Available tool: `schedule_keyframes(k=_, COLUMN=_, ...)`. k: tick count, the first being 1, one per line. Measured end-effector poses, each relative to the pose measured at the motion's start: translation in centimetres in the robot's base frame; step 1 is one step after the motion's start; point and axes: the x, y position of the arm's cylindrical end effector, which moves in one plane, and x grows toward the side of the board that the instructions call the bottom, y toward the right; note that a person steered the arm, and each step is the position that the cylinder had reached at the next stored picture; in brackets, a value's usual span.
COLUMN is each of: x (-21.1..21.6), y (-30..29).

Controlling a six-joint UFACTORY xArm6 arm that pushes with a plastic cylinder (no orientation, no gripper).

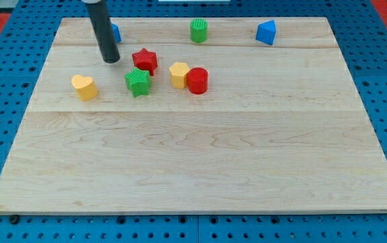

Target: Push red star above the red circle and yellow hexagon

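Note:
The red star point(145, 61) lies on the wooden board, up and to the left of the yellow hexagon point(179, 73). The red circle point(197, 80) touches the hexagon's right side. A green star point(137, 82) sits just below the red star. My tip point(110, 60) rests on the board left of the red star, with a small gap between them.
A yellow heart point(84, 86) lies at the left. A blue block point(114, 32) is partly hidden behind the rod near the top edge. A green cylinder point(198, 30) and a blue block point(266, 32) stand along the top.

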Motion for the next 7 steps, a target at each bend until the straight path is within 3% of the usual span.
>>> schedule_keyframes(k=7, x=8.0, y=25.0)
